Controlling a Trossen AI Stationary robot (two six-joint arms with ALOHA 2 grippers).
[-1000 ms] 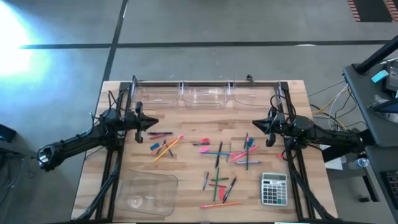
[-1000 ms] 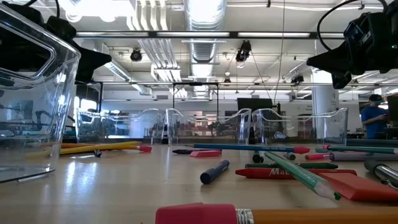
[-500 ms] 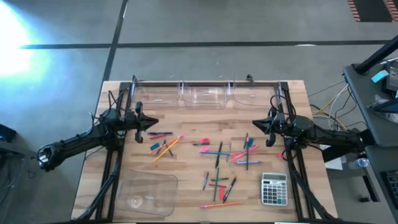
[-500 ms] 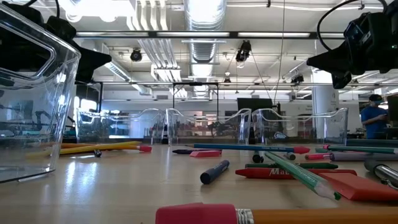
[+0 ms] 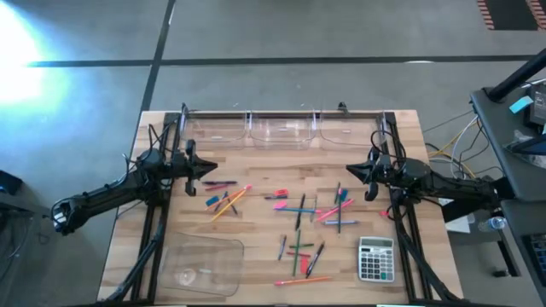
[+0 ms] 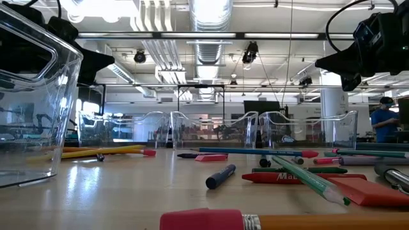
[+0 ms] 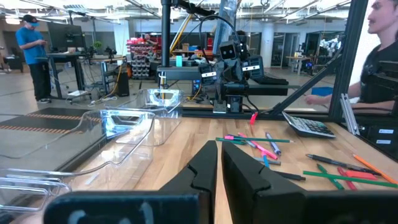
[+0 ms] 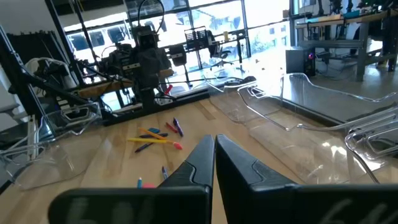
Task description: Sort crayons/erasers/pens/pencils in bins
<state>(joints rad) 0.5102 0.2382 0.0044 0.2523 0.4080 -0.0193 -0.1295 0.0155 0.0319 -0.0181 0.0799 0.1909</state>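
Both arms hang idle over the table's sides, left gripper [image 5: 212,168] and right gripper [image 5: 349,170] clenched on nothing. Between them pens [image 5: 298,213], pencils [image 5: 227,201], crayons [image 5: 299,247] and erasers [image 5: 280,205] lie scattered. The bins [image 5: 282,128] line the far edge.

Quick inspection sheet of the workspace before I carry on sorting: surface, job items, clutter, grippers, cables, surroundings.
Surface: wooden table, sticks scattered mid-table.
Job's things: three small clear bins in a row at the far edge; larger clear tray at the near left; pens, pencils and crayons loose on the wood.
Clutter: grey calculator near right.
Grippers: left gripper shut, holding nothing; right gripper shut, holding nothing.
Cables: bundles along both arms.
Surroundings: people beyond the table.
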